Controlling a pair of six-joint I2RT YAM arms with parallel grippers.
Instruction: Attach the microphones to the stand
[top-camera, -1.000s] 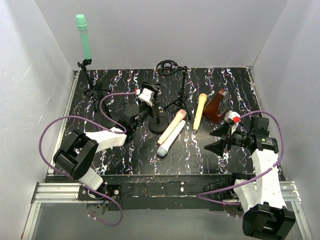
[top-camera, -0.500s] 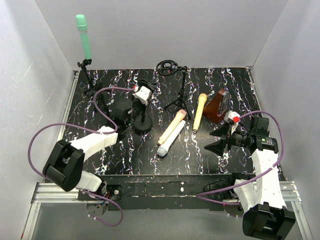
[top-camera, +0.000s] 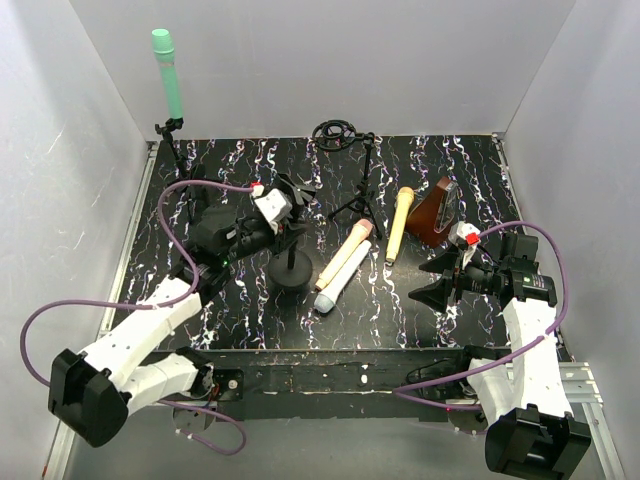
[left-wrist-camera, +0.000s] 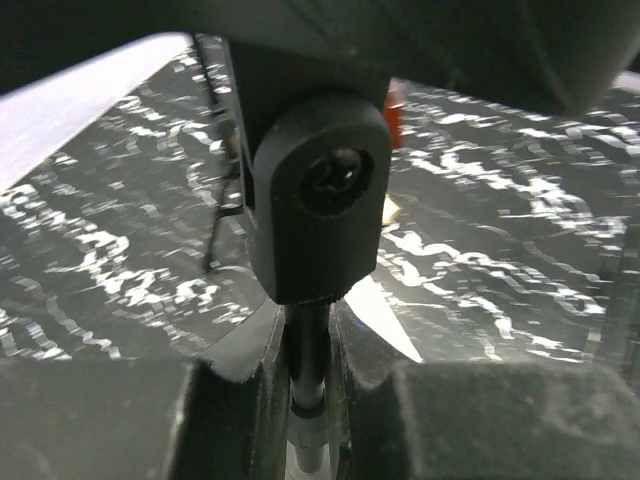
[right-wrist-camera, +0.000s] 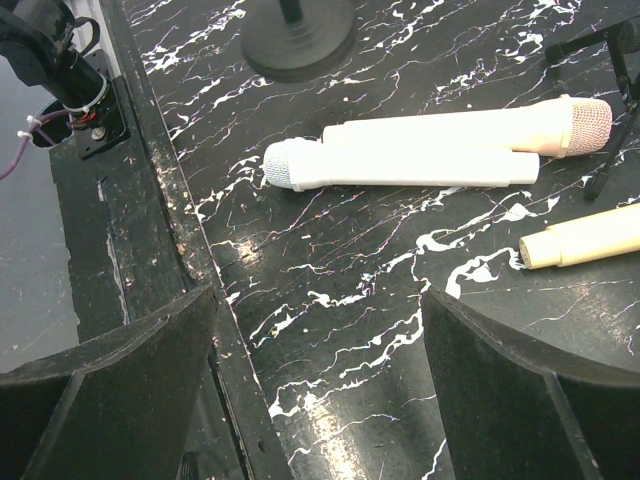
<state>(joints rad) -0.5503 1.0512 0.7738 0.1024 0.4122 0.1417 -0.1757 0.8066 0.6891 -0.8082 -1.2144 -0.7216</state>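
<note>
My left gripper is shut on the thin pole of a black round-base stand. In the left wrist view the fingers pinch the pole just below the stand's clip head. The mint green microphone stands upright in a tripod stand at the back left. The peach-pink microphone, white microphone and yellow microphone lie on the table's middle. My right gripper is open and empty, to their right; its view shows the white, peach-pink and yellow microphones.
A second black tripod stand stands behind the lying microphones. A brown wedge-shaped object sits at the right. A black ring-shaped piece sits at the top of the second tripod stand. White walls enclose the table on three sides.
My left arm has swung to the left and carried the round-base stand left and a little nearer. The right arm and the microphones have not moved.
</note>
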